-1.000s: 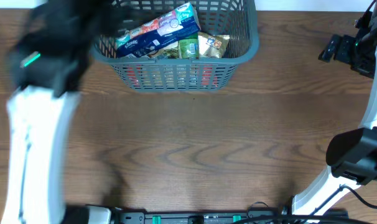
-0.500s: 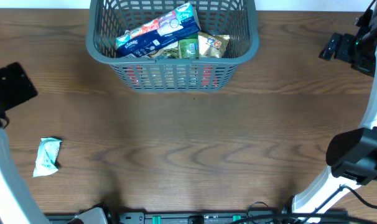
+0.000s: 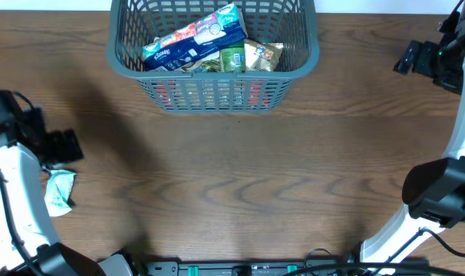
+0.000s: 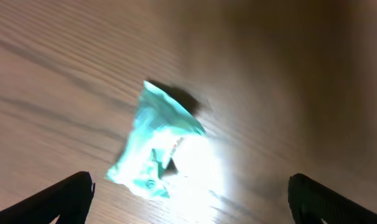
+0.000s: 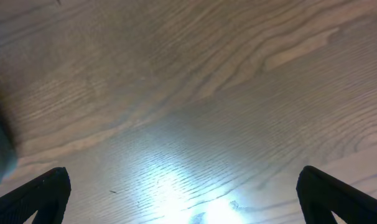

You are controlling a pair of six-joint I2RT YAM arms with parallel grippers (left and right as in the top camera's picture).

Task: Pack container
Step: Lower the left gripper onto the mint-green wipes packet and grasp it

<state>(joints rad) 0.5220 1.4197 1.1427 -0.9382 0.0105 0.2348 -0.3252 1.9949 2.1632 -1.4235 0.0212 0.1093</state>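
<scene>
The container (image 3: 309, 57), a dark grey lattice basket, stands at the back centre of the table and holds a blue tissue pack (image 3: 194, 37), a green packet and a gold packet. A small teal and white packet (image 3: 59, 192) lies on the table at the left; the left wrist view shows it (image 4: 154, 146) just ahead of the fingers. My left gripper (image 3: 64, 146) is open and hovers right above the packet, its fingers (image 4: 188, 196) wide apart and empty. My right gripper (image 3: 409, 57) is open at the far right, over bare wood (image 5: 188, 193).
The wooden table (image 3: 248, 184) stretches in front of the basket. My right arm's base (image 3: 440, 192) stands at the front edge, right of centre, my left arm's white link (image 3: 18, 207) at the left edge. A black rail runs along the front edge.
My left arm has swung from over the basket's left side down to the left of the table and now hangs over the teal packet. The right arm has not moved.
</scene>
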